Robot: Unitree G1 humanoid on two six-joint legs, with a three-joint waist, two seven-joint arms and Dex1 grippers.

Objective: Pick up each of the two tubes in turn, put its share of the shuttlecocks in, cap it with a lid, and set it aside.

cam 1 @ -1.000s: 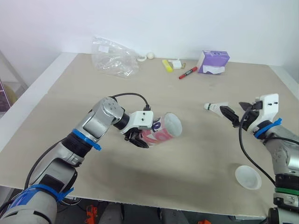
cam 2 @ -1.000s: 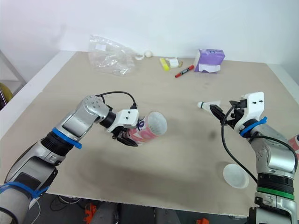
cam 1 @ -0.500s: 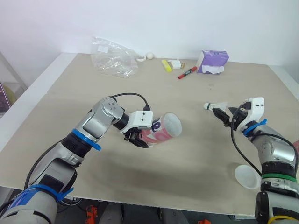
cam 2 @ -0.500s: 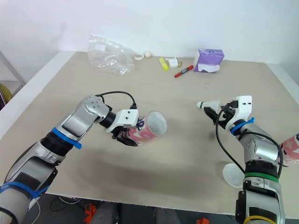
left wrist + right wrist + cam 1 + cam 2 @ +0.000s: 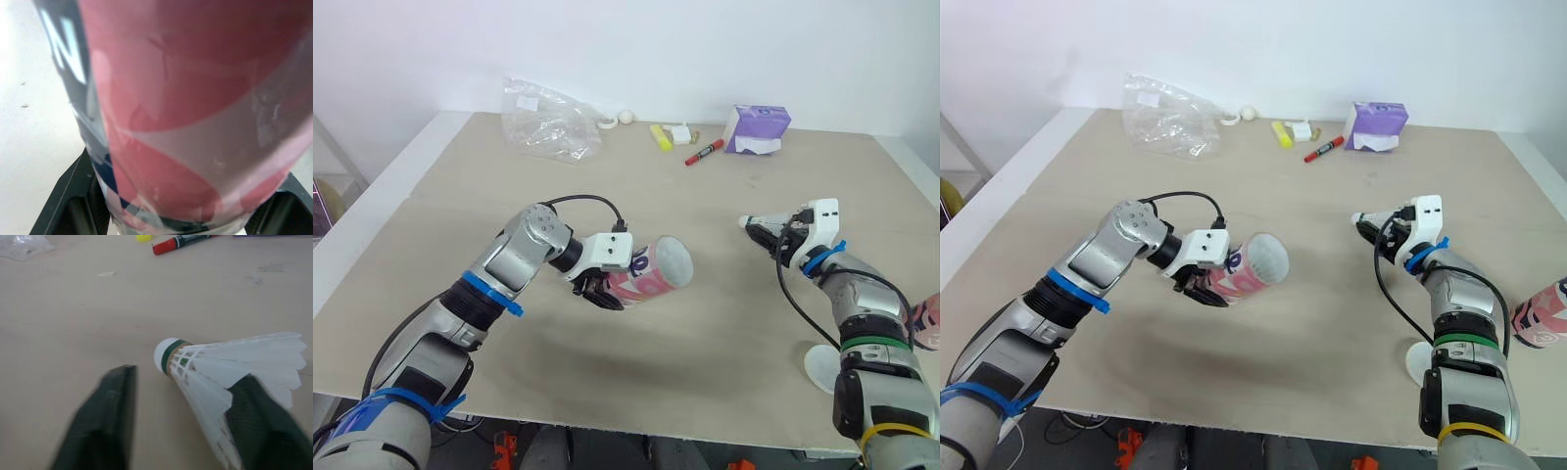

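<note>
left eye view, entries in order. left gripper (image 5: 600, 294): clenched on the pink tube (image 5: 651, 274), held off the table (image 5: 724, 323) and lying near level, its open mouth turned toward the robot's right side. left wrist view confirms a black finger on either side of the tube wall. right gripper (image 5: 183, 382): released, jaws spread and low at the table surface. shuttlecock (image 5: 230, 364): lying on the table between those jaws, cork tip pointing away from the wrist. one finger is at the feather skirt, whether touching you cannot tell, and the other stands clear of the cork. second tube (image 5: 1540, 315): partly in view at the table's right edge, well apart from the first; you cannot tell whether it is capped. lid (image 5: 1417, 360): white, flat on the table by the right forearm, not yet used. step in hand, by judgement: loading the first tube, at the point of taking hold of a shuttlecock. next move, by judgement: you close the right jaws lightly on the skirt, since feathers will crush under a hard pinch. then you lift, carry it across to the tube mouth and feed it in cork first, keeping its axis in line with the tube. the left arm may need to tip the mouth up.
</note>
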